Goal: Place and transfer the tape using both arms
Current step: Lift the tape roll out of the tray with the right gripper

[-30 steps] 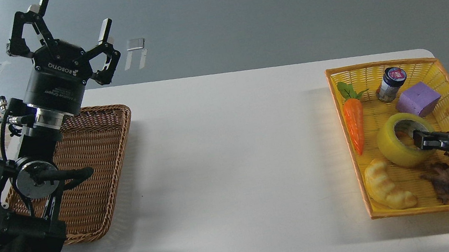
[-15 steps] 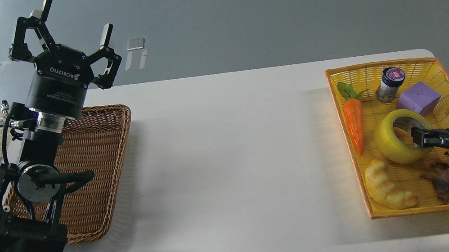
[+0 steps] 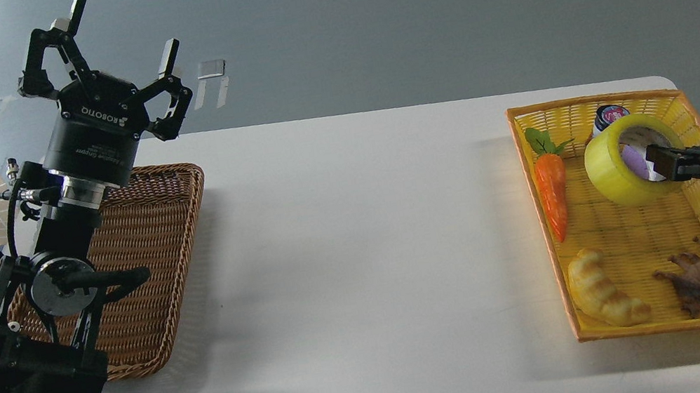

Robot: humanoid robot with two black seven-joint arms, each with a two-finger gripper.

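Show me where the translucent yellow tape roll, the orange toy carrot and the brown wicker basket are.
Translucent yellow tape roll [image 3: 611, 175]: head view, outer band.
Orange toy carrot [image 3: 553, 191]: head view, body middle.
Brown wicker basket [image 3: 150, 258]: head view, woven floor.

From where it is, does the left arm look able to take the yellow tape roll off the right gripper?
Probably not yet. The left gripper hangs open above the brown wicker basket, while the translucent yellow tape roll sits on the right gripper over the yellow basket, with bare table between.

Glossy tape [image 3: 613, 175], woven wicker basket [image 3: 149, 273]
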